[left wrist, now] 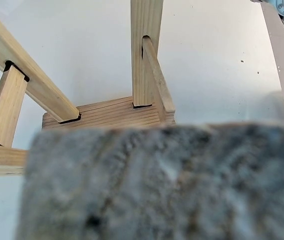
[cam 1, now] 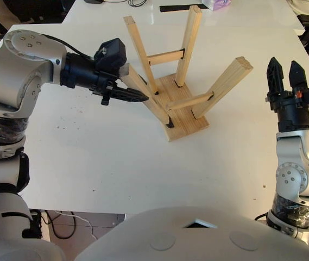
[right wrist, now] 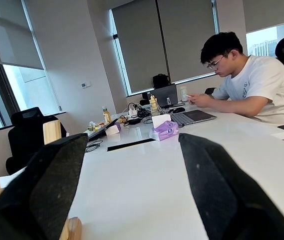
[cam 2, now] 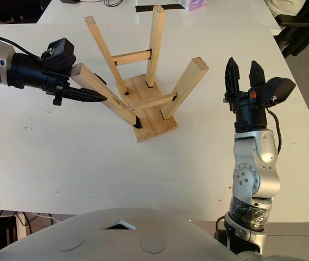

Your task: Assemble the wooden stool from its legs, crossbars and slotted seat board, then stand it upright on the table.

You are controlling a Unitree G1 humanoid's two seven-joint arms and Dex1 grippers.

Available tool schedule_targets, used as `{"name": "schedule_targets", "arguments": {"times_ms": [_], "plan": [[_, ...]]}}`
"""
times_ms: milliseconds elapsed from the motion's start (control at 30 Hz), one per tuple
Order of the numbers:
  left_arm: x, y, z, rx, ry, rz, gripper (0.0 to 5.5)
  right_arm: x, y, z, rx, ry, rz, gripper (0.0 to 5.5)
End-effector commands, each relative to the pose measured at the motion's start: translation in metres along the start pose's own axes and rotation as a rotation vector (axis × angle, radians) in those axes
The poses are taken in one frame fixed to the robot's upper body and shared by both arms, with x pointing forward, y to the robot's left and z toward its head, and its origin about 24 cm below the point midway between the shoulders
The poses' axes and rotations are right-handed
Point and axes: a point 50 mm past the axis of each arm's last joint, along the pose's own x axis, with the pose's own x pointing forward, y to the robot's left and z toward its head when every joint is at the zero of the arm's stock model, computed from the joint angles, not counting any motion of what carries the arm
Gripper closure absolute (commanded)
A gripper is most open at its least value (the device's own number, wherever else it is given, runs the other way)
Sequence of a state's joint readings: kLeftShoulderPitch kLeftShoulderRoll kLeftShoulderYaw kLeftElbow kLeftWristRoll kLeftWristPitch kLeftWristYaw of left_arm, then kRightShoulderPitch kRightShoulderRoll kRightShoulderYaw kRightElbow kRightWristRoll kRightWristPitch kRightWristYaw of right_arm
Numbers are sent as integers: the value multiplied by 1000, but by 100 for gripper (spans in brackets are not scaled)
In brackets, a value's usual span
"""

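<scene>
The wooden stool rests upside down on its slotted seat board [cam 1: 189, 126], several legs pointing up. One crossbar [cam 1: 165, 56] joins the two far legs [cam 1: 189, 43]; another crossbar [cam 1: 189, 101] runs to the thick right leg [cam 1: 225, 84]. My left gripper [cam 1: 135, 97] is shut on the near left leg [cam 1: 153, 103], which leans toward it. In the left wrist view that leg [left wrist: 156, 185] is a close blur, with the seat board [left wrist: 107, 112] beyond. My right gripper [cam 1: 284, 68] stands open to the right of the stool, fingers [right wrist: 47, 190] pointing forward, holding nothing.
The white table [cam 1: 89, 163] has free room in front of and left of the stool. At the far edge lie a black strip [cam 1: 173, 7] and a purple tissue box [right wrist: 164, 130]. A second table with a laptop [right wrist: 191, 116] stands beyond.
</scene>
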State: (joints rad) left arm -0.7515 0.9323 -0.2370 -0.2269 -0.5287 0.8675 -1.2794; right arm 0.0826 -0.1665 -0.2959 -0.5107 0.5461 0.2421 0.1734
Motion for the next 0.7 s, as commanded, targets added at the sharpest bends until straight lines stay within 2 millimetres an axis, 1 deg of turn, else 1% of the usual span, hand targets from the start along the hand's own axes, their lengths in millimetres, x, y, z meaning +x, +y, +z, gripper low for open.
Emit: {"name": "schedule_targets", "arguments": {"times_ms": [33,167,267,500,700], "plan": [[4,3,-9,5,93,41,346,-3,4,0,-8,-4,-9,214],[-4,5,-8,27,132,39,346,-10,15,-9,-46,47,24,214],[-15,12,-12,44,185,51,346,-14,21,-11,-42,52,43,214],[-27,23,-15,88,259,7,346,-21,24,-9,-40,51,32,214],[-31,26,-13,78,266,4,346,-29,27,-13,-28,56,6,214]]}}
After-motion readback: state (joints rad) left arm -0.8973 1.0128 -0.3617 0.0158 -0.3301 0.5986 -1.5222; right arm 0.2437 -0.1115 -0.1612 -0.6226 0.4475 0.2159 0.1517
